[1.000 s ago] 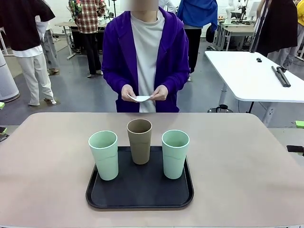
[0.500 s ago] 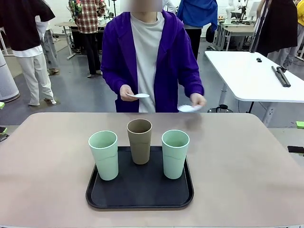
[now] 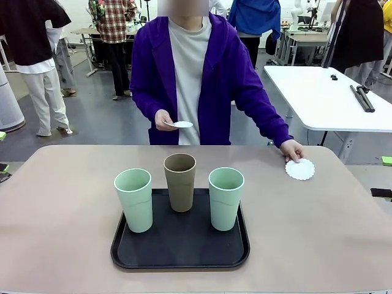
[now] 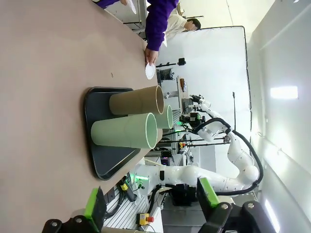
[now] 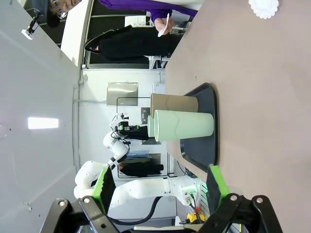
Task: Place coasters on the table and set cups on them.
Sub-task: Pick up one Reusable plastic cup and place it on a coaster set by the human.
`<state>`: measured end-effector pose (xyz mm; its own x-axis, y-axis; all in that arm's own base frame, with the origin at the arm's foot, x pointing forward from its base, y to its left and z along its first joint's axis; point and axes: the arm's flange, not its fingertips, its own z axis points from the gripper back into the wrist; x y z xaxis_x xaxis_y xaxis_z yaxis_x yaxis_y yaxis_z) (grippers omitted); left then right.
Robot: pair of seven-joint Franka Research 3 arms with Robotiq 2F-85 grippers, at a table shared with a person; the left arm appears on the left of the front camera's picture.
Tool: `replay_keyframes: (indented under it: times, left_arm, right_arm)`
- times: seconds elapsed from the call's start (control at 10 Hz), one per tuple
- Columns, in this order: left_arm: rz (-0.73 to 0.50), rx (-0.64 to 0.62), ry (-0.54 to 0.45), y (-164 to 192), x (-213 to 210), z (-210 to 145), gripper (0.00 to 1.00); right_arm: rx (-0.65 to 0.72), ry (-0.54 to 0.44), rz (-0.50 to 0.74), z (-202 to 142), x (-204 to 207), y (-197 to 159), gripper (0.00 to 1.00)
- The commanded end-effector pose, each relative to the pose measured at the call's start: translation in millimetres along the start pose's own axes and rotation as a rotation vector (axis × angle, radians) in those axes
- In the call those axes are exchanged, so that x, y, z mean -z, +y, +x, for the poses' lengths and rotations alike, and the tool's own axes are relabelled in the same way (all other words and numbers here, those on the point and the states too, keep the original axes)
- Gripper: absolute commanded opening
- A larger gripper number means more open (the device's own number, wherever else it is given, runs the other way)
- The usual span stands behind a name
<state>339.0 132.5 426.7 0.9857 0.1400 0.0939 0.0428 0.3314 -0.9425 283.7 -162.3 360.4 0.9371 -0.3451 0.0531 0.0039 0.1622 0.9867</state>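
- At two o'clock from the black rounded-corner plastic tray [image 3: 180, 257], on the smooth beige-pink table [image 3: 61, 208]: one thin white round scalloped coaster [image 3: 299, 169] lying flat, with the fingertips of the person's outstretched hand [image 3: 292, 150] seemingly touching its far edge.
- At twelve o'clock, beyond the table's far edge: more white coasters [image 3: 182, 124] held in the person's other hand [image 3: 163, 119], not yet laid; number impossible to tell.
- On the tray, none on a coaster: tall tan-brown matte tumbler [image 3: 180, 182] at twelve o'clock, pale mint green tumbler [image 3: 133, 201] at nine, second mint green tumbler [image 3: 226, 199] at three, all upright.
- Left gripper [image 4: 150, 204]: jaws spread wide, nothing between the green pads, well short of the tray.
- Right gripper [image 5: 160, 187]: likewise wide apart and empty.
- Judged barely begun: one coaster down, remaining coasters to lay, all three tumblers to lift off the tray and set on them.
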Motion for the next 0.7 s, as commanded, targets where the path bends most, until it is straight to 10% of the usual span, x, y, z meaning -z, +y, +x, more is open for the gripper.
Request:
replay_keyframes:
  times: [0.0, 0.6]
  left_arm:
    - [-0.015, 0.003, -0.005, -1.1, -1.4, -0.7, 1.00]
    - [-0.015, 0.003, -0.005, -1.1, -1.4, -0.7, 1.00]
  right_arm:
    - [0.001, -0.003, 0.008, 0.1, -0.7, 0.2, 1.00]
    - [0.001, -0.003, 0.008, 0.1, -0.7, 0.2, 1.00]
